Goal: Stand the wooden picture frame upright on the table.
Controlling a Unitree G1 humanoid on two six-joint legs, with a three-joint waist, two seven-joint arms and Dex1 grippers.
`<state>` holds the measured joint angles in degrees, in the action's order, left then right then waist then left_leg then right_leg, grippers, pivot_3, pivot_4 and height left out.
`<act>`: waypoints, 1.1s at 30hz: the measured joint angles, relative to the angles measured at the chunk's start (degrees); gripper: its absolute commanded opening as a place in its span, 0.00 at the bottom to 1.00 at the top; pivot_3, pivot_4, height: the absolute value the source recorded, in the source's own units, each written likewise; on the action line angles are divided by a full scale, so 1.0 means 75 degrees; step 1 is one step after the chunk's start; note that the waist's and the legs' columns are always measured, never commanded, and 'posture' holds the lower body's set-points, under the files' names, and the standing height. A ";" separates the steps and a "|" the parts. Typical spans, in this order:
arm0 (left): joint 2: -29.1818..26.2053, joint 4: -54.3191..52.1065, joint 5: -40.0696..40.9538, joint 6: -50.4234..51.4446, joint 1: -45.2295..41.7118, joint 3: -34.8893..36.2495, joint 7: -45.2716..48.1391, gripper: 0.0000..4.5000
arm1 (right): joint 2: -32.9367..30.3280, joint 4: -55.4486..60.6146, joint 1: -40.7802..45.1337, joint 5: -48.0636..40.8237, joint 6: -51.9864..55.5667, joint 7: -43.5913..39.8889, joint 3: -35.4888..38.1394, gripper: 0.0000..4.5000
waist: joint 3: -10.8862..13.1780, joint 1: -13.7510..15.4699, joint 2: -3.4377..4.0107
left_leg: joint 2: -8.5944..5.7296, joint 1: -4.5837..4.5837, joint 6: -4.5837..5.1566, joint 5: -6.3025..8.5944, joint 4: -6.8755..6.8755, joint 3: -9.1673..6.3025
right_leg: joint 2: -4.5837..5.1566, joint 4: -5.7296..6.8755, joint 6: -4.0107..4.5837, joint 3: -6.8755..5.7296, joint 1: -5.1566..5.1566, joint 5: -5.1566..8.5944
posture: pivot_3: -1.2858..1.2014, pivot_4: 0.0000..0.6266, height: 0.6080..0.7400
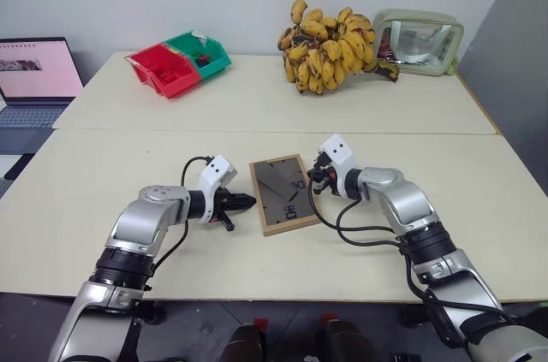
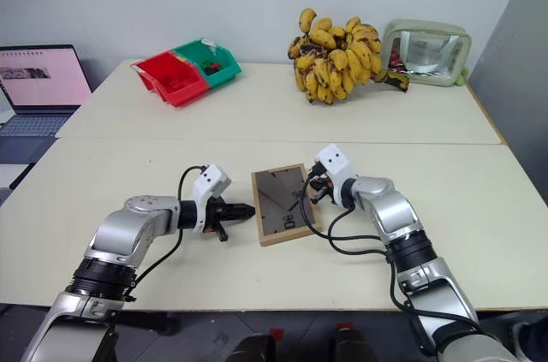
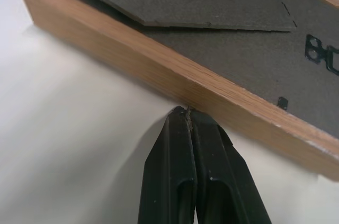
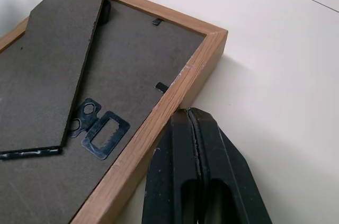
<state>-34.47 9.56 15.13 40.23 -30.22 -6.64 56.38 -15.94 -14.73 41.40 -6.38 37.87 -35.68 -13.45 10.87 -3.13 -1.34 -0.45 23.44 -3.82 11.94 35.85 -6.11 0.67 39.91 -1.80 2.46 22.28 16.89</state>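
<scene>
The wooden picture frame (image 1: 283,193) lies flat, back panel up, on the near half of the table (image 1: 103,182). The left gripper (image 3: 186,112) and right gripper (image 4: 186,113) flank it, fingers pressed together, tips at opposite wood edges.

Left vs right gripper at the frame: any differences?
The left gripper sits at the left long edge of the wooden picture frame; the right gripper at its right edge. Left points rightward, right points leftward. Both are shut, tips against the wood, frame flat, back up, on the table.
</scene>
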 measured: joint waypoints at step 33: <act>0.1600 -0.0180 0.3994 0.6896 0.0094 0.4564 -0.3131 0.99 | -0.0517 -0.0689 -0.0428 0.0534 -0.1768 -0.0637 0.0045 0.00 | -0.0004 -0.0024 0.0000 | 0.0003 -0.0014 -0.0005 -0.0001 0.0011 -0.0002 | 0.0033 0.0008 0.0000 -0.0001 -0.0012 0.0000 | 0.52 0.24 1.00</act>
<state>-22.47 8.22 45.09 91.95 -29.51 27.59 32.90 -19.82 -19.90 38.19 -2.37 24.61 -40.46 -13.12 10.84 -3.31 -1.34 -0.42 23.34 -3.85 11.93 35.93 -6.13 0.92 39.97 -1.80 2.45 22.19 16.89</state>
